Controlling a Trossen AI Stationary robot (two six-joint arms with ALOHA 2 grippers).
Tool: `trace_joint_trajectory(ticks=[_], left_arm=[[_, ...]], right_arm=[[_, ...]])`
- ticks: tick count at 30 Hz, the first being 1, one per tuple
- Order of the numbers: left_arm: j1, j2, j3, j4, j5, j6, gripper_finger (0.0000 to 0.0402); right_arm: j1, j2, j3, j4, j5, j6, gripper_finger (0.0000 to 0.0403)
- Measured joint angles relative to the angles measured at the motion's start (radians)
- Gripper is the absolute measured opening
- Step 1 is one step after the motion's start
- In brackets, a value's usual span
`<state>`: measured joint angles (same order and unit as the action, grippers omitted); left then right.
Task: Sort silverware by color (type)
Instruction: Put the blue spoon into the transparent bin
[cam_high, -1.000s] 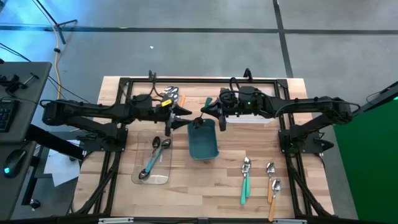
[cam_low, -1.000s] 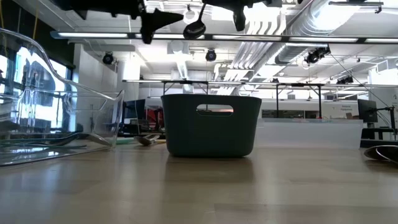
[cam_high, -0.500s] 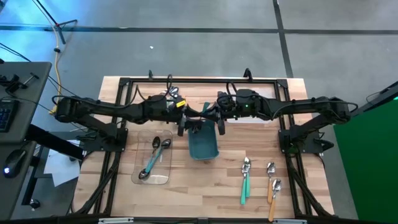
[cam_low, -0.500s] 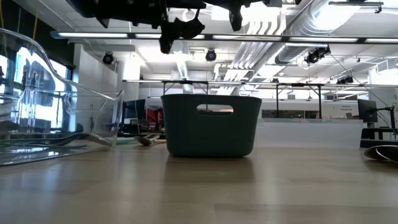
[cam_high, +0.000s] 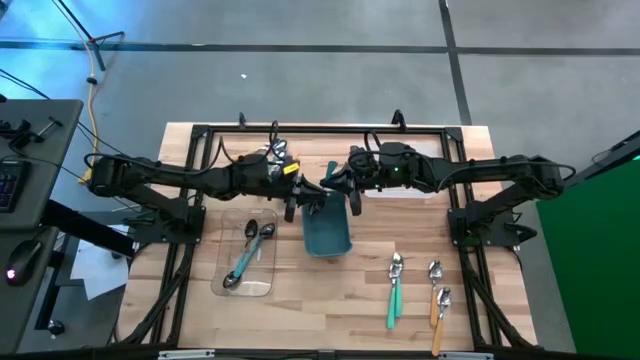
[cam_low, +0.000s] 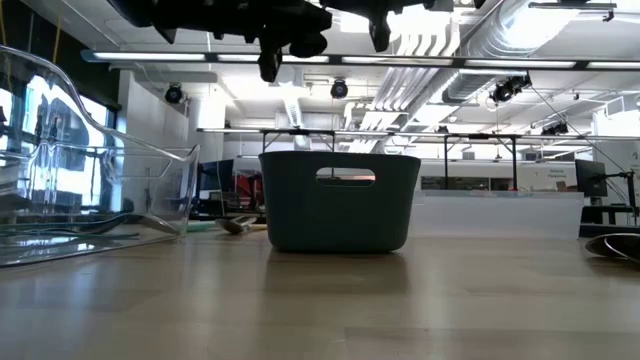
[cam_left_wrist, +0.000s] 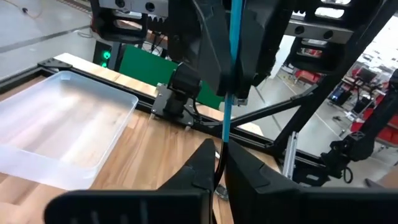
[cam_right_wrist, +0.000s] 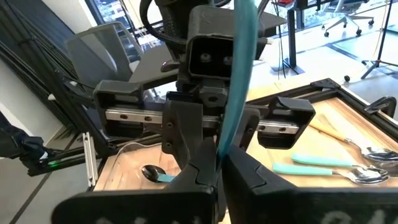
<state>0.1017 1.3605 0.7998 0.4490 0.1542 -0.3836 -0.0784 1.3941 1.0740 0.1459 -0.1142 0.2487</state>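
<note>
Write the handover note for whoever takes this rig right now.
Left tool: shut on the teal spoon, above the teal bin.
Right tool: shut on the same spoon; it looks like a mid-air pass.
Done: the clear tray at left holds a few spoons, at least one teal.
Left: finish the pass and place this spoon. Then sort the two teal-handled spoons and the two orange-handled spoons lying loose at front right.

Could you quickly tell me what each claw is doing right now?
Left claw: closed on the teal spoon.
Right claw: closed on the same teal spoon.
</note>
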Motion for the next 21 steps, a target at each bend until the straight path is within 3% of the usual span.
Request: trace_joint_trajectory(ticks=[15, 21], left_arm=[[0.001, 0.0, 0.0, -0.001, -0.012, 0.035, 0.0002], [0.012, -0.007, -0.001, 0.017, -0.037, 0.053, 0.0]], right_arm=[[0.0, 0.0, 0.0, -0.001, 0.009, 0.005, 0.0002], [0.001, -0.015, 0.0, -0.031, 0.085, 0.005, 0.0052]])
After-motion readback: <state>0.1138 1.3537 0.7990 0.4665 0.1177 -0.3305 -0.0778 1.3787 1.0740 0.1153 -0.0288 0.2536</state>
